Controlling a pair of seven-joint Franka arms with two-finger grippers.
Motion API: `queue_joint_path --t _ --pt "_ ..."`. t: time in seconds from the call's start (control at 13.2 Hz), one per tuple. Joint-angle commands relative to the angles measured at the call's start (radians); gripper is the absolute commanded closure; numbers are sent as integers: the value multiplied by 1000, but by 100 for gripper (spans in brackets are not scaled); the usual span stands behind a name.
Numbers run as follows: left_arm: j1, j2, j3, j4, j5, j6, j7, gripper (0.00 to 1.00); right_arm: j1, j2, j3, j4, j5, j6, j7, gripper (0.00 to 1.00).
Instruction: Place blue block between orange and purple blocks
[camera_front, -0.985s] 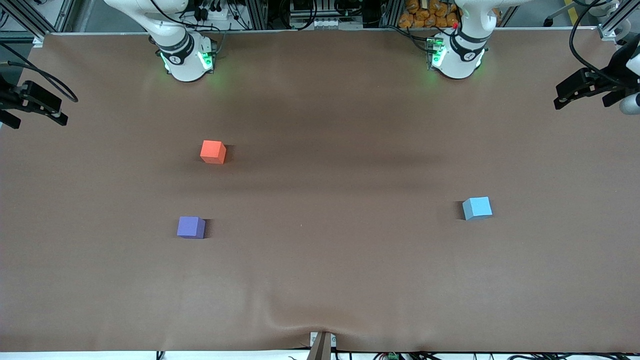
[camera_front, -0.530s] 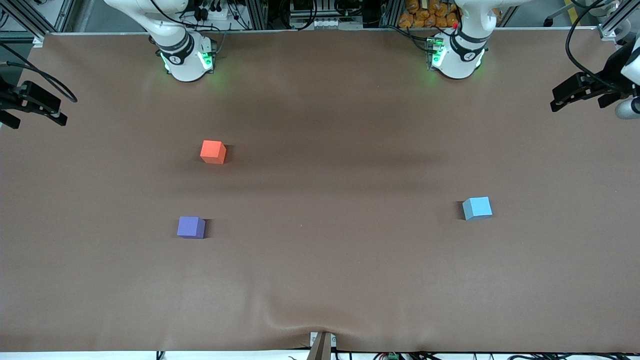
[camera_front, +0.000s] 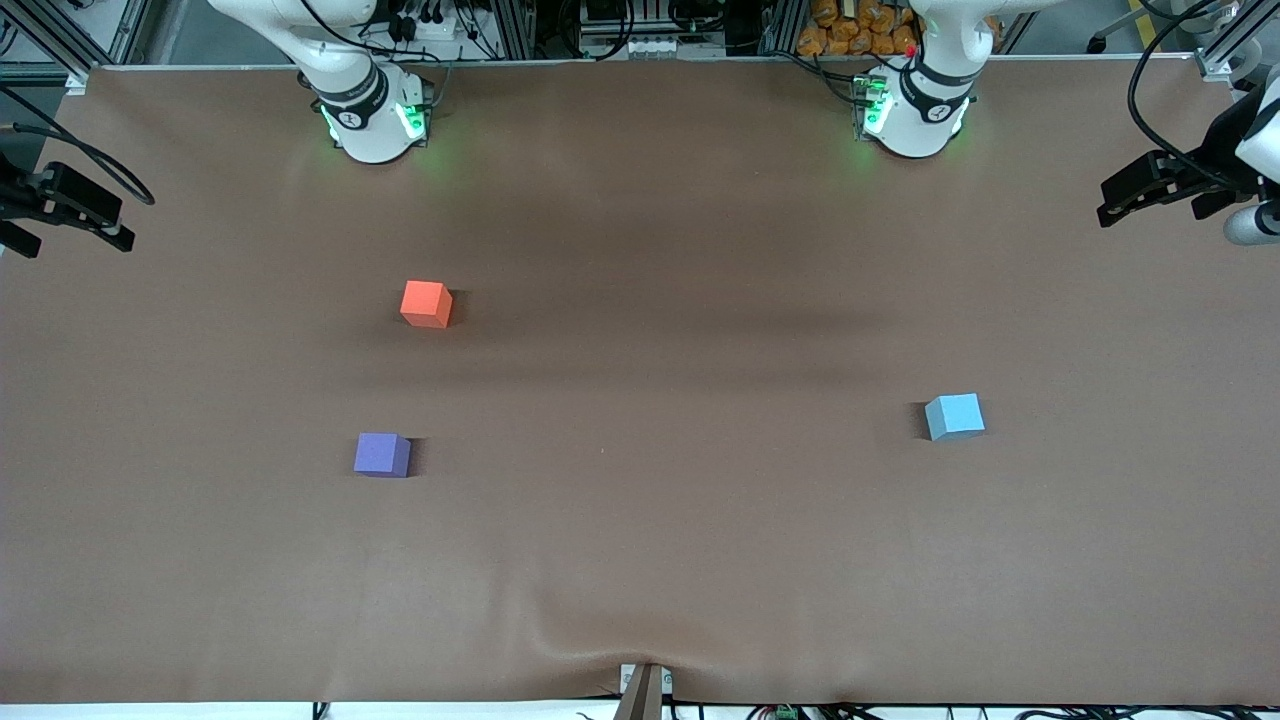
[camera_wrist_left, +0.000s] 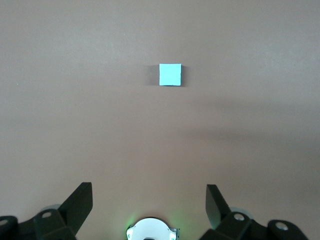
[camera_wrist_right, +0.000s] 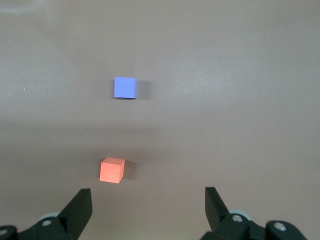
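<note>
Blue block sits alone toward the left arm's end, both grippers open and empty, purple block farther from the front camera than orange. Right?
One thing is off: the purple block is nearer to the front camera than the orange block, as the front view shows. The rest holds: the blue block sits alone toward the left arm's end, and the left gripper and right gripper are open and empty.

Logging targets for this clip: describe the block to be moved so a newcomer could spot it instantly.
On the brown table, look toward the left arm's end. The blue block sits there alone, apart from the orange block and purple block. It is the only pale sky-blue cube.
</note>
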Motion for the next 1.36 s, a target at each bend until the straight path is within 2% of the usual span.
queue_joint_path --t 0.0,0.68,0.83,0.98,1.29 --pt "-5 -3 -2 6 -11 -6 -20 0 -28 6 13 15 24 -13 -19 0" --pt "1 -11 0 1 -12 -12 -18 0 -28 6 10 15 24 -15 -19 0" --pt "3 3 1 -17 -11 32 -20 0 -28 6 10 15 24 -15 -19 0" --pt "4 14 1 -83 -12 124 -20 0 -28 6 10 15 24 -15 -19 0" --pt "18 14 1 -305 -46 378 -20 0 -28 6 10 15 24 -15 -19 0"
